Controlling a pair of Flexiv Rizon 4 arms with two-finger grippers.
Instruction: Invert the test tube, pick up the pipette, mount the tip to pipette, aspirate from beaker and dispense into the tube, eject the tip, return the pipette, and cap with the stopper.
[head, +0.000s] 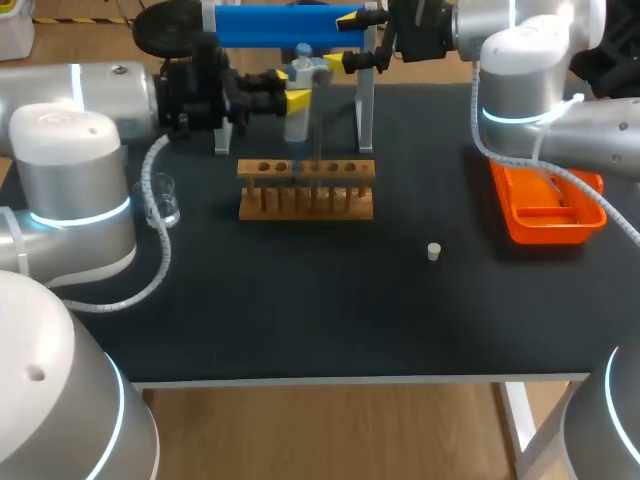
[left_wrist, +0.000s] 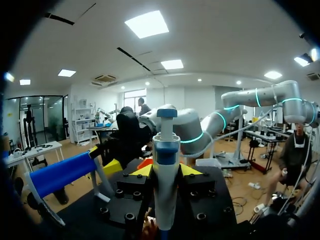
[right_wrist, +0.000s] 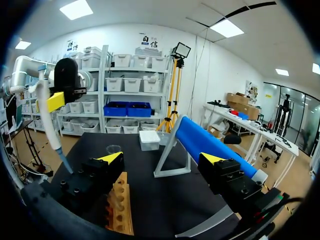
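Observation:
My left gripper (head: 292, 97) is shut on the white pipette (head: 298, 100) with a blue cap and holds it upright at the back of the table. In the left wrist view the pipette (left_wrist: 166, 175) stands between the yellow tips. Its thin bluish tip (right_wrist: 63, 161) points down just above the wooden rack (head: 305, 190). A glass beaker (head: 162, 198) stands to the left, under my left arm. The small white stopper (head: 434, 251) lies on the mat right of the rack. My right gripper (head: 358, 42) is open and empty beside the blue pipette stand (head: 285, 25).
An orange tray (head: 545, 208) sits at the right edge under my right arm. The stand's metal legs (head: 366, 110) rise behind the rack. A white box (right_wrist: 149, 140) sits at the table's far side in the right wrist view.

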